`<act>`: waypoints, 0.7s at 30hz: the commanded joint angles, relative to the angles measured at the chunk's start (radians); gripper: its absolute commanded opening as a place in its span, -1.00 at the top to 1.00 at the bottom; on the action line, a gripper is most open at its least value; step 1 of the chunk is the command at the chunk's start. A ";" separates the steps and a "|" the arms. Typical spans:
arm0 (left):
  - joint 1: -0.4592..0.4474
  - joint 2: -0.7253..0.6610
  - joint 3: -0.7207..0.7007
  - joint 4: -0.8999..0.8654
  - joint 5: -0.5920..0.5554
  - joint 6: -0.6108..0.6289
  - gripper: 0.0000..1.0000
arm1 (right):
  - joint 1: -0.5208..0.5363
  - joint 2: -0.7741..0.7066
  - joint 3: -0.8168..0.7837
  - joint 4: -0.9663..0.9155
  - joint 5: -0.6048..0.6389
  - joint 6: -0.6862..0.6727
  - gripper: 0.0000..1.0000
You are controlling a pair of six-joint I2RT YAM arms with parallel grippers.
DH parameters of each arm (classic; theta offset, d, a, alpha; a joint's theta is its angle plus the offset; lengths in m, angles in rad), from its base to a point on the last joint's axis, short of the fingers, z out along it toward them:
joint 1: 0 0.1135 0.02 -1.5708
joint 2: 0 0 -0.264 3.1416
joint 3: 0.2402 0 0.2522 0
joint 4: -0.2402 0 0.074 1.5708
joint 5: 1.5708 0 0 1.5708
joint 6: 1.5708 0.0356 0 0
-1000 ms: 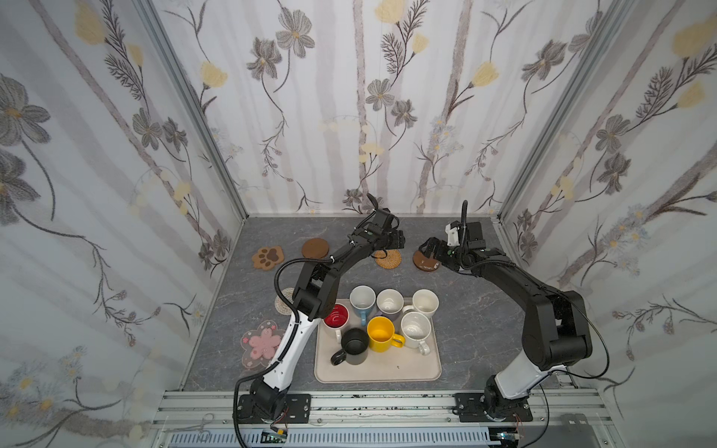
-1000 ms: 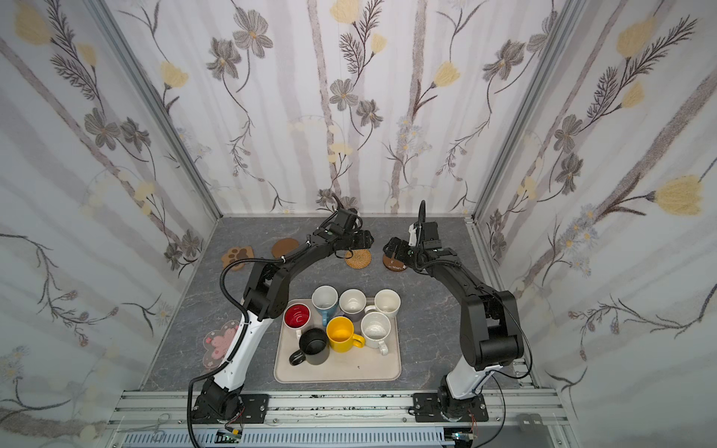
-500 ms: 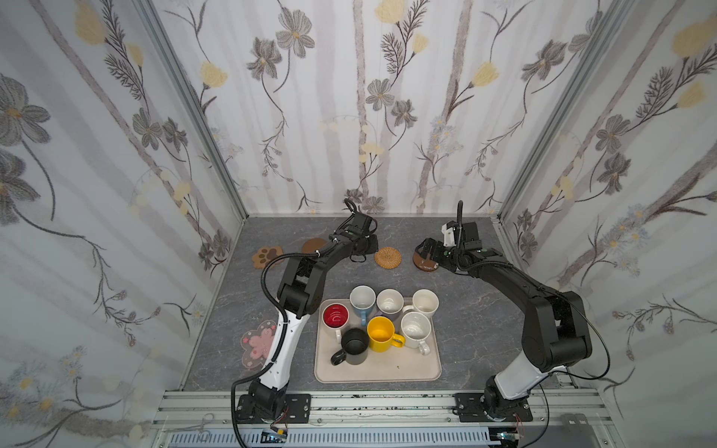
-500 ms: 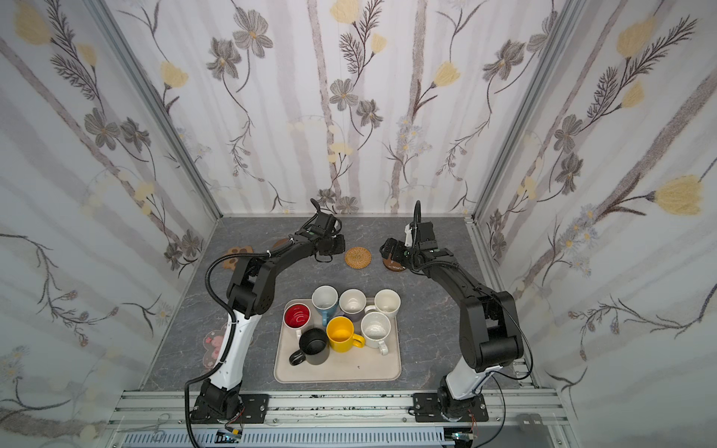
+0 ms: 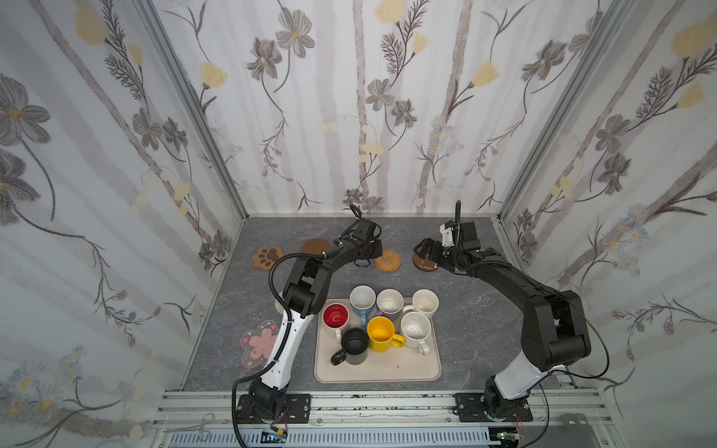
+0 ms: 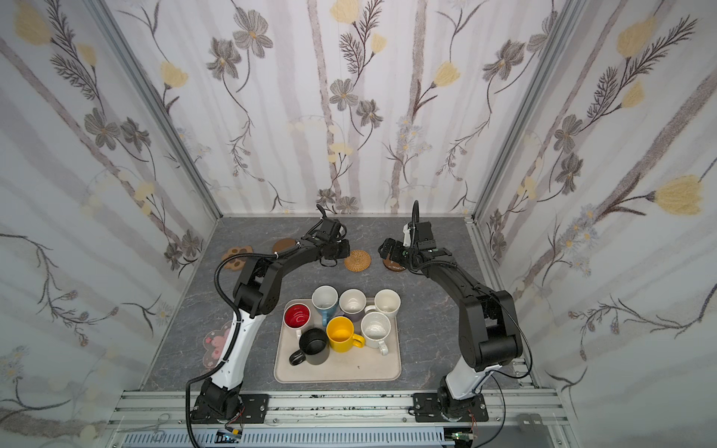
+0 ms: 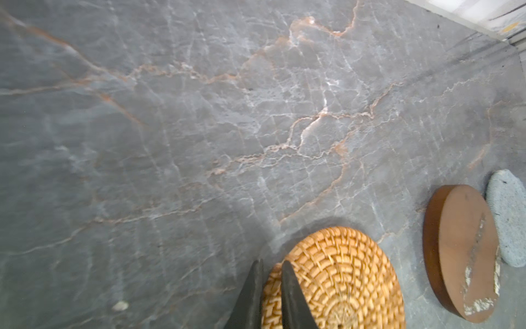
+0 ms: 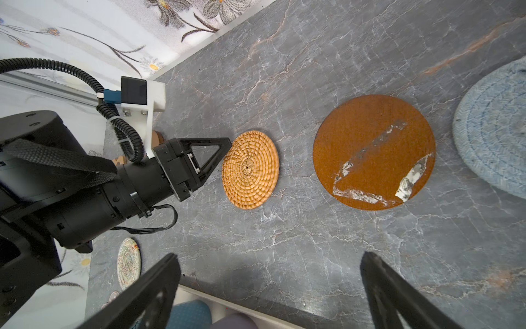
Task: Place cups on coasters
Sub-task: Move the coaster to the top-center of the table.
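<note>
Here, round rattan coaster [image 5: 387, 260], rim pinched in left end effector [image 7: 272, 265]

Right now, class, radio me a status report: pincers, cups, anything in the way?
Left pincer closed on rim of rattan coaster. Right pincer open, by brown disc. All seven cups on tray, none placed yet. Nothing seen blocking.

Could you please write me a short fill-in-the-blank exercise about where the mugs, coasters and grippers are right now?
1. All seven mugs stand on the beige ____.
2. The rim of the rattan coaster is pinched by the ____.
3. On the right gripper, the jaws stand ____.

Missing words: tray; left gripper; open.
</note>
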 commanded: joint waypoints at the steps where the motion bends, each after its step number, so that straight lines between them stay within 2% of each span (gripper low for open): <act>1: -0.016 0.017 0.003 -0.068 0.007 -0.018 0.67 | 0.001 0.009 0.000 0.031 0.002 0.002 -0.99; 6: -0.034 0.012 0.013 -0.069 0.007 -0.036 0.67 | 0.002 0.013 0.001 0.034 -0.001 0.003 -0.99; 9: -0.032 0.007 0.024 -0.069 -0.012 -0.046 0.56 | 0.001 0.015 -0.003 0.037 -0.001 0.001 -0.99; 16: -0.006 -0.057 0.057 -0.069 -0.023 -0.027 -0.22 | 0.003 0.011 -0.010 0.040 0.003 -0.012 -0.99; 21: 0.045 -0.119 0.054 -0.071 -0.043 -0.009 -0.56 | 0.009 0.006 -0.008 0.058 0.006 -0.029 -0.99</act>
